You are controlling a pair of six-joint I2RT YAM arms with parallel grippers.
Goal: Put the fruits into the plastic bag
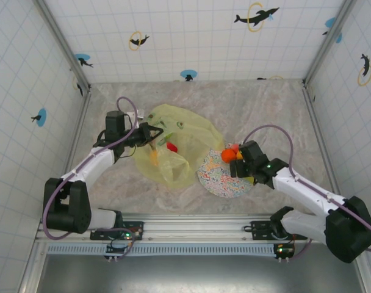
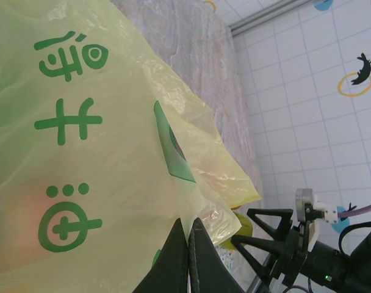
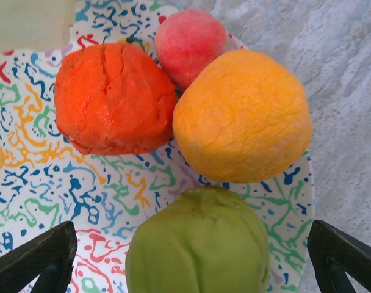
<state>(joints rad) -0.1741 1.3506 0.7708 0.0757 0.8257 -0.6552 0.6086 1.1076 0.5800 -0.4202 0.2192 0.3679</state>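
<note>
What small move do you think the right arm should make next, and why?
Probably lower the right gripper and close it on the green fruit: its jaws stand open on either side of that fruit on the plate, while the left gripper pinches the plastic bag at its edge.

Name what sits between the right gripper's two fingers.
A green fruit on the speckled plate, midway between the right gripper's fingers, as the right wrist view shows.
</note>
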